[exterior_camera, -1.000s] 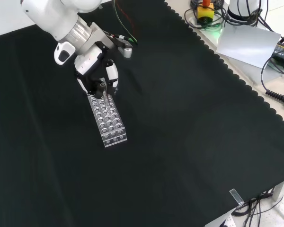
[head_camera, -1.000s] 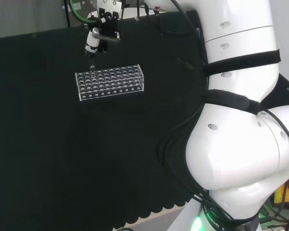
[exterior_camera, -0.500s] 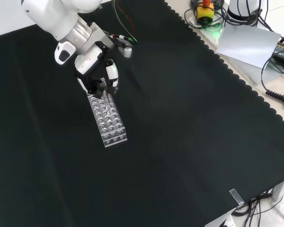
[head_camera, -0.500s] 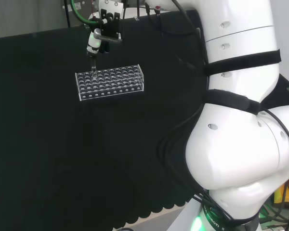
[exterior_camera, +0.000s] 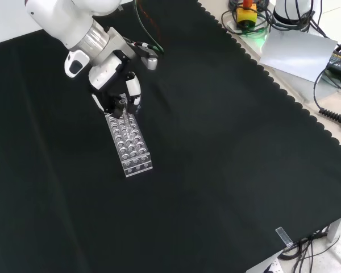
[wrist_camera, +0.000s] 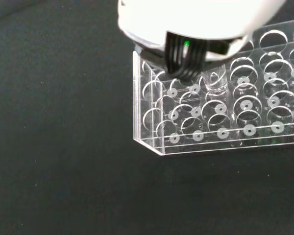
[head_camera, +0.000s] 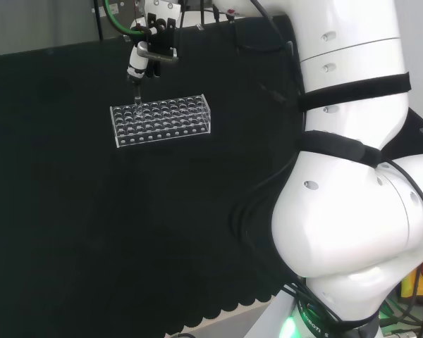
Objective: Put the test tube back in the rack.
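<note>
A clear plastic rack (head_camera: 161,120) with several rows of holes lies on the black cloth. My hand (head_camera: 145,51) hovers over the rack's left end in the head view, fingers curled and pinching the top of a thin clear test tube (head_camera: 136,93). The tube hangs upright with its lower end above the holes near that end of the rack. In the front view the hand (exterior_camera: 115,79) is at the far end of the rack (exterior_camera: 132,148), with the tube (exterior_camera: 125,111) below the fingers. The wrist view looks down on the tube (wrist_camera: 214,81) held above the rack (wrist_camera: 210,132) near its corner.
The arm's own white links (head_camera: 352,176) take up the right of the head view. Cables, a grey sheet (exterior_camera: 298,52) and a yellow and red device (exterior_camera: 247,12) lie past the cloth's scalloped edge at the front view's top right. A small clear piece (exterior_camera: 283,234) lies near the cloth's lower right edge.
In the head view the hand has stayed at the same height above the rack's left end. The tube stays upright over the same hole, and the rack has not moved.
</note>
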`<state>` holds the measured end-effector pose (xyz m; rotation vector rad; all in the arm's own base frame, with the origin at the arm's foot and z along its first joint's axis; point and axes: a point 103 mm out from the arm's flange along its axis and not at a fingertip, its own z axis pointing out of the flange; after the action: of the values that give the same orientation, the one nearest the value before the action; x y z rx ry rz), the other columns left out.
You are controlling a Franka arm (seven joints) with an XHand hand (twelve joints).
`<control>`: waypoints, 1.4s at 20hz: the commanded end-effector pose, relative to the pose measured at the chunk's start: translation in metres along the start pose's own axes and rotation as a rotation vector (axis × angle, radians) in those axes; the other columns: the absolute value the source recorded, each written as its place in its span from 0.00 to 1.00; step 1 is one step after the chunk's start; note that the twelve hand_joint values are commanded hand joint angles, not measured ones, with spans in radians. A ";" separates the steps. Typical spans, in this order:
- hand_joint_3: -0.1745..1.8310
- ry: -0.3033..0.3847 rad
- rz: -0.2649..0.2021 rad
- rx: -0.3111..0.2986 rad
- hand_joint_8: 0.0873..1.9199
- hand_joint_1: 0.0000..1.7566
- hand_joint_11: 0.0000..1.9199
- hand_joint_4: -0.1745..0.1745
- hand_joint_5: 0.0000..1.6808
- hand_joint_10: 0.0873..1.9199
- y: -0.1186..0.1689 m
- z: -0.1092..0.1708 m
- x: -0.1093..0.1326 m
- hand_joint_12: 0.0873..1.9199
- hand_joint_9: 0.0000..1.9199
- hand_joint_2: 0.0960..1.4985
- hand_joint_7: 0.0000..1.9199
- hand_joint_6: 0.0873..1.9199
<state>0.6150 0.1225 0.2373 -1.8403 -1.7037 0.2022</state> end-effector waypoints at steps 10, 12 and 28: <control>0.46 -0.030 0.024 0.005 0.34 0.82 0.62 0.00 0.77 0.26 0.007 0.005 0.009 0.45 0.69 0.34 0.71 0.30; 0.46 -0.032 0.019 0.008 0.34 0.82 0.62 0.00 0.77 0.26 0.009 0.008 0.014 0.45 0.69 0.34 0.71 0.30; 0.47 -0.032 0.014 0.042 0.34 0.82 0.62 0.00 0.77 0.27 0.015 0.024 0.006 0.45 0.69 0.34 0.71 0.30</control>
<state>0.6187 0.1364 0.2209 -1.8305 -1.7080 0.2587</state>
